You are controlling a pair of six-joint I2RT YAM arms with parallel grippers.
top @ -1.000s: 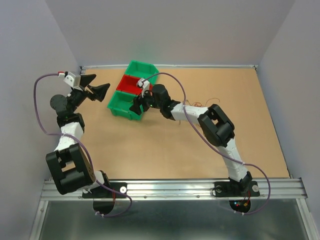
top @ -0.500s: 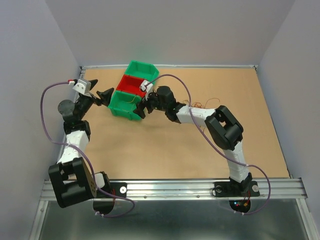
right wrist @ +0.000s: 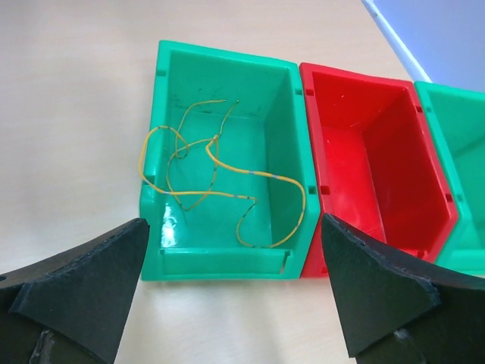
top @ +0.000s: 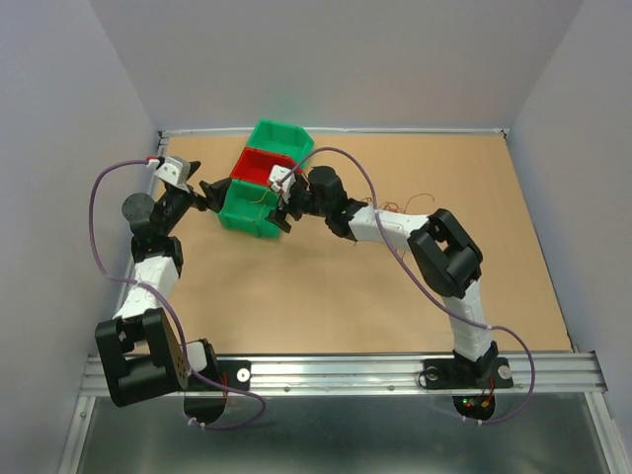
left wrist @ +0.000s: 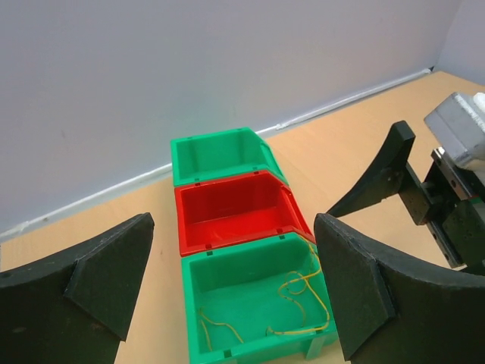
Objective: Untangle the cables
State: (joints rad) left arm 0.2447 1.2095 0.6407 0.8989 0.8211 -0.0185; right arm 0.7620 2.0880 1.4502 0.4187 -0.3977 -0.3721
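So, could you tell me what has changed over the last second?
The left gripper swung in toward the bins, stopping beside the near green bin. The right gripper drew back slightly above it, where yellow wires lie. Both grippers are open, holding nothing. The bins did not move.

Yellow cables in near grn bin; red bin behind; L jaws wide.
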